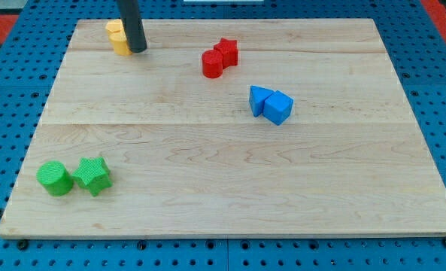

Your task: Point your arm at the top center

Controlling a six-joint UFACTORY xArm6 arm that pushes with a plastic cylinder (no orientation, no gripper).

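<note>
On the board (230,188), my tip (137,50) stands upper left against the right side of the yellow blocks (117,38), the red cylinder (212,64) and red block (227,51) touch near top centre, the blue block (259,100) and blue cube (279,108) touch lower right of them, and the green cylinder (55,179) lies just left of the green star (93,175) at lower left.

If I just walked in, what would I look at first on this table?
Probably the dark rod at the view's top left, my tip right beside the yellow blocks and partly hiding them. Next, the bright pairs on the pale wooden board: two red blocks near the top centre, two blue blocks just right of the middle, and a green cylinder with a green star at the bottom left.
</note>
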